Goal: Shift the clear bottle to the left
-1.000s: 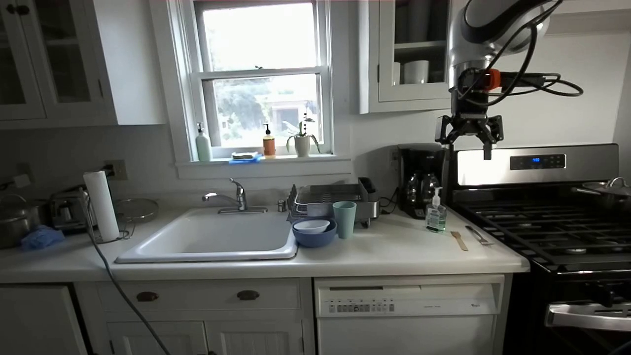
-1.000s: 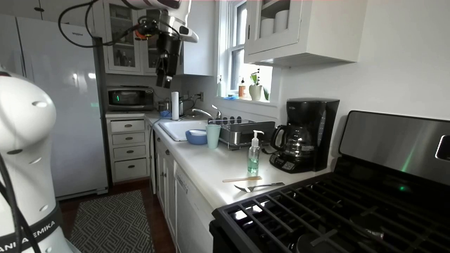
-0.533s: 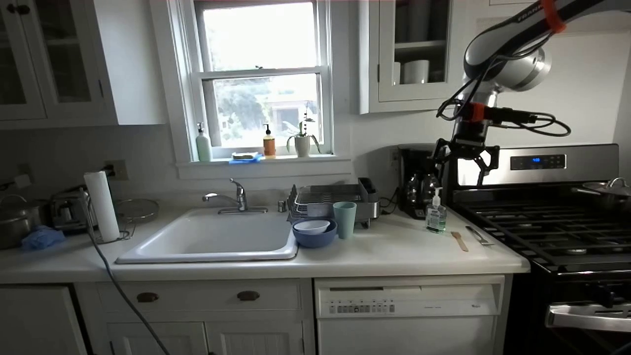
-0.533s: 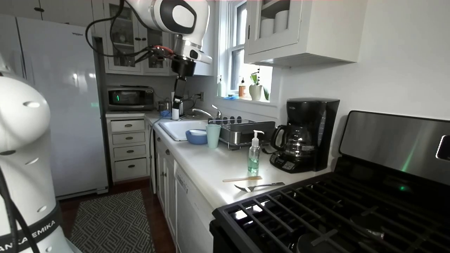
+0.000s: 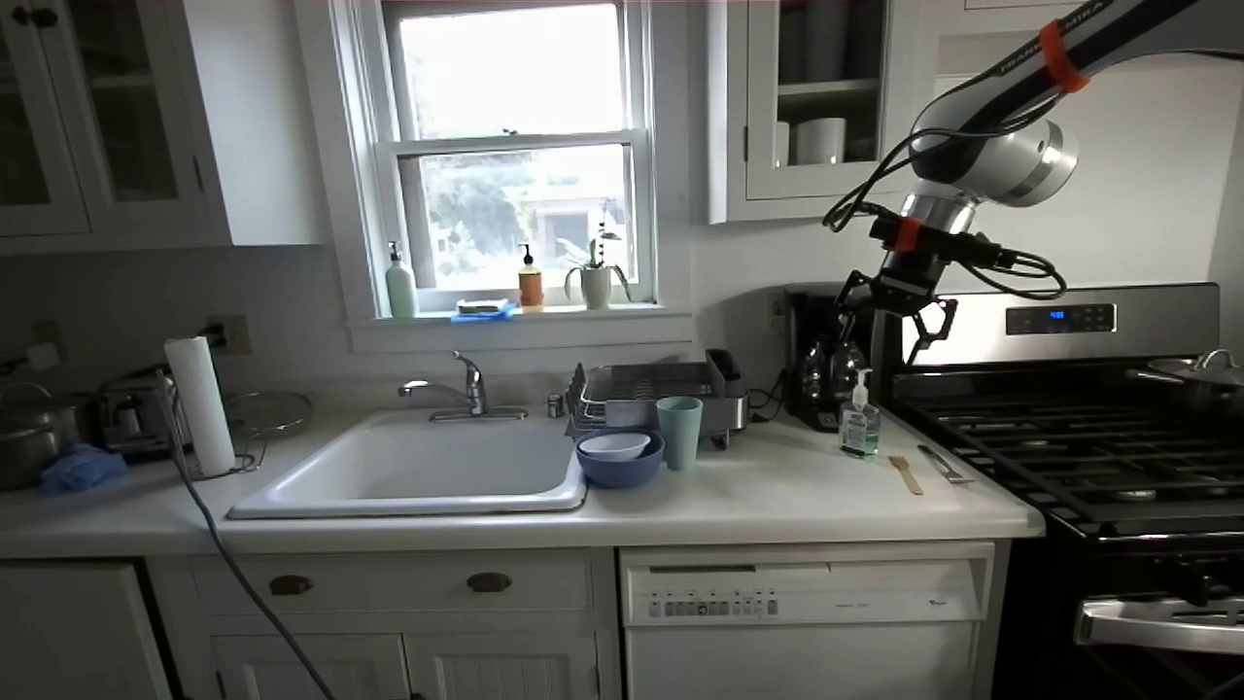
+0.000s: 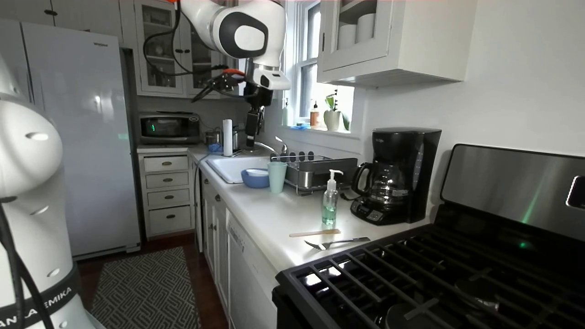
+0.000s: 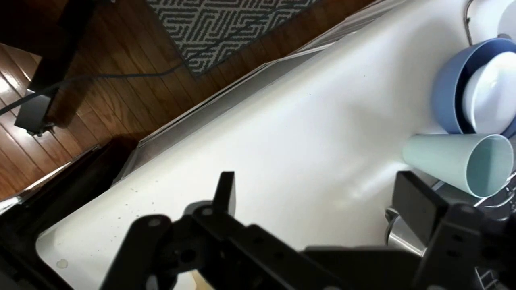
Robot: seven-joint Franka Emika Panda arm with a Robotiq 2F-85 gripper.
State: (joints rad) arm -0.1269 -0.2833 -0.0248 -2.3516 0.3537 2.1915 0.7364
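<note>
The clear bottle (image 5: pixel 859 430) stands upright on the counter, with a white pump top and green liquid in its lower part. It also shows in an exterior view (image 6: pixel 329 205), in front of the black coffee maker. My gripper (image 5: pixel 880 342) is open and empty, tilted, and in the air higher than the bottle. It also hangs well apart from the bottle in an exterior view (image 6: pixel 251 142). In the wrist view the open jaws (image 7: pixel 314 179) have only the white counter between them. The bottle does not show in the wrist view.
The coffee maker (image 6: pixel 404 178) stands close behind the bottle. A wooden fork (image 6: pixel 315 233) and a metal fork (image 6: pixel 336 242) lie beside it, near the stove (image 6: pixel 356 283). A pale green cup (image 5: pixel 679 435), blue bowl (image 5: pixel 622 471) and dish rack (image 5: pixel 651 384) stand toward the sink (image 5: pixel 408 507).
My gripper has moved down and tilted. It shifted left in an exterior view and right, closer to the bottle, in an exterior view. The bottle has not moved.
</note>
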